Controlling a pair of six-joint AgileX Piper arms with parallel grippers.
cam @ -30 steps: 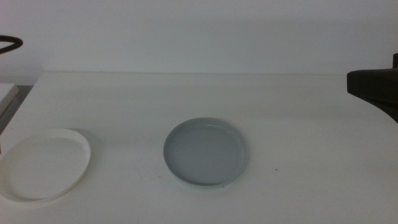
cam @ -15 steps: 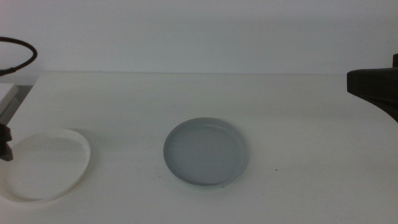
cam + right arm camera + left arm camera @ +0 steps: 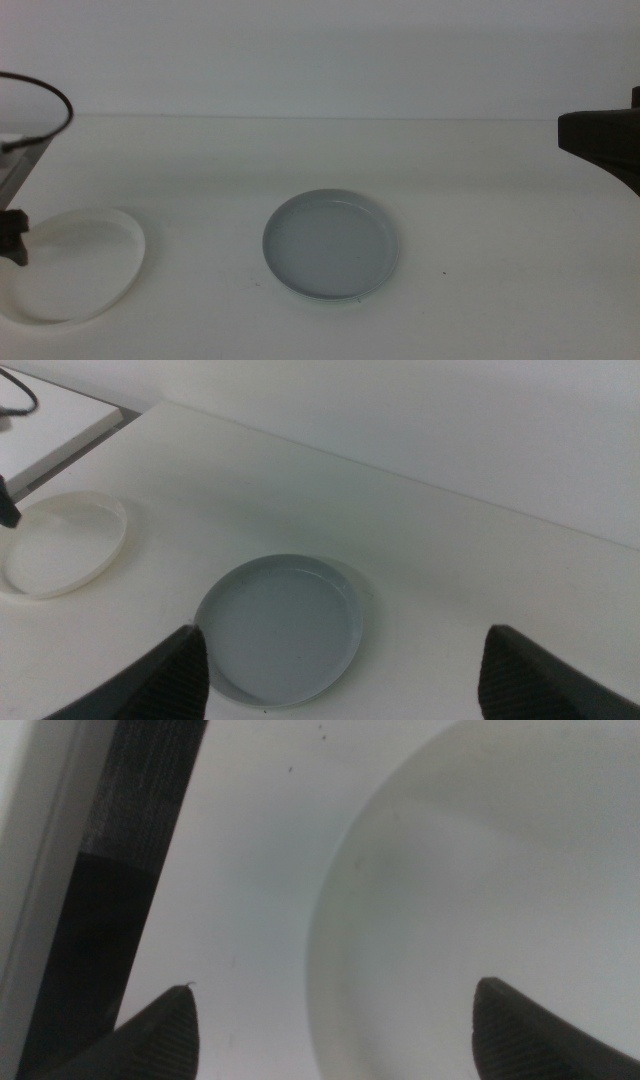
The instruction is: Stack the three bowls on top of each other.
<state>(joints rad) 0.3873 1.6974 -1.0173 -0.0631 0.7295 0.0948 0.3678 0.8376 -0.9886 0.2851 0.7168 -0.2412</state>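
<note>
Bowls visible number two: one grey bowl (image 3: 331,246) at lower centre of the table (image 3: 450,170), one white bowl (image 3: 72,264) at lower left, both flat, mouths up, round with no long axis. Left gripper (image 3: 335,1030) hangs wide apart over the white bowl's rim. Right gripper (image 3: 345,670), wide too, waits at right.
</note>
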